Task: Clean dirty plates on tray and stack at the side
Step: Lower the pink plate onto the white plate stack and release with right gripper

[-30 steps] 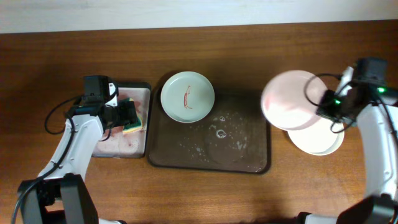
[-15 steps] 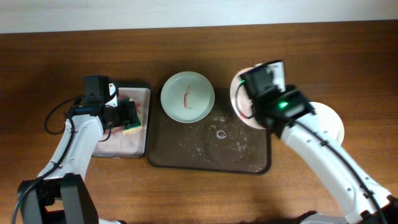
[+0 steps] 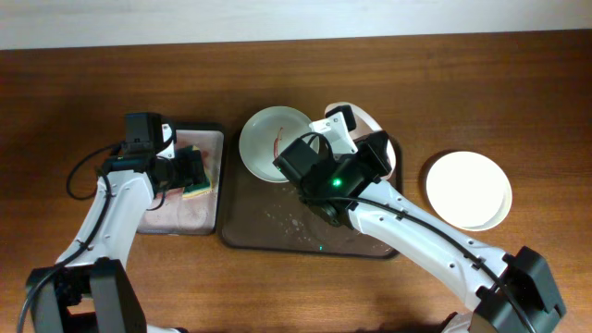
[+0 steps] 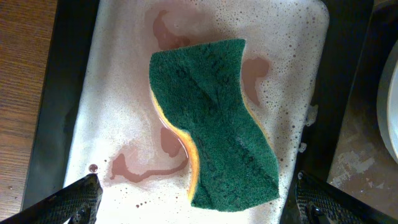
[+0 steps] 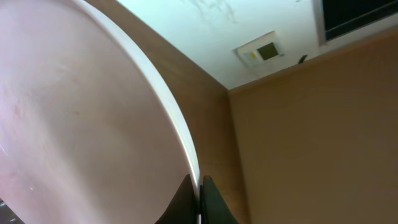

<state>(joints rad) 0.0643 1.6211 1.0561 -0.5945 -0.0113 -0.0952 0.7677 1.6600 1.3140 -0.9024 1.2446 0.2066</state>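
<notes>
Plates awaiting a wipe: a pinkish-white round plate (image 5: 81, 124) hangs tilted on edge in the right claw (image 5: 199, 190). Its two fingers are pinched tight on the rim, and the plate's face rises up and to the left of them. Below and just left of that claw, a pale green round plate (image 3: 277, 139) with a red-brown sauce streak (image 3: 280, 144) lies on the wet dark brown rectangular tray (image 3: 250, 217). Well to the claw's right, a white round plate (image 3: 467, 190) rests on the wooden worktop (image 3: 462, 74), off the tray. The left claw (image 4: 199, 205) is spread wide and empty, directly above a green-topped yellow sponge (image 4: 214, 124) in the foamy black-rimmed whitish sponge tray (image 4: 112, 93).

The step in hand appears to be carrying the held plate over the brown tray. To scrub it well, the left claw would drop straight down, close across the sponge's narrow waist and lift clear of the black rim before crossing. The right claw has only a thin pinch on a slick rim, so strokes should be light and aimed toward the pinched edge, lest the plate pivot or slip. Keeping the plate over the brown tray would catch drips. The green plate close below leaves little room to dip.
</notes>
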